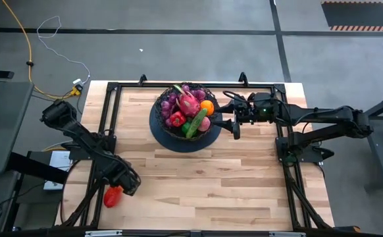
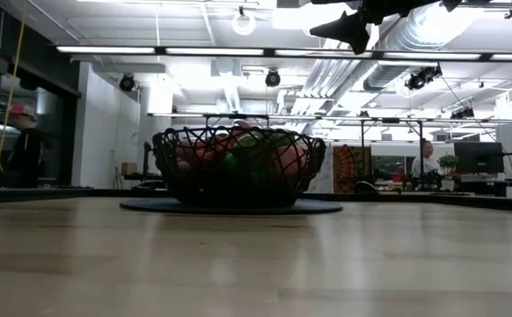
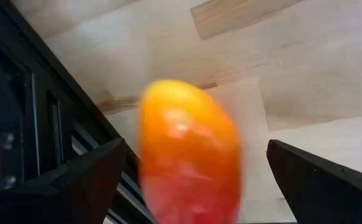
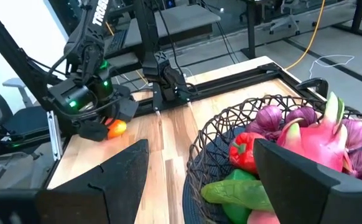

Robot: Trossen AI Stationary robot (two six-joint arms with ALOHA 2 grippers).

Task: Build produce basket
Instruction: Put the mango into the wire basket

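The black wire basket [image 1: 158, 108] stands on a dark round mat near the table's far edge, filled with produce: pink dragon fruit [image 1: 187, 102], orange [image 1: 207, 106], green cucumber [image 1: 196, 123], red pepper [image 1: 177, 118] and red onions [image 1: 168, 105]. An orange-red fruit [image 1: 112, 196] lies on the table near its near left corner. My left gripper [image 1: 118, 187] is open over it, one finger on each side of the fruit [image 3: 190, 155]; I cannot tell whether either finger touches it. My right gripper [image 1: 234, 123] hangs open just right of the basket's rim [image 4: 231, 118].
A black frame rail [image 3: 50, 118] runs along the table's left side, close beside the orange-red fruit. The dark mat [image 1: 178, 143] reaches past the basket on all sides. Bare wood [image 1: 211, 184] fills the table's middle and near right. People show in the room behind.
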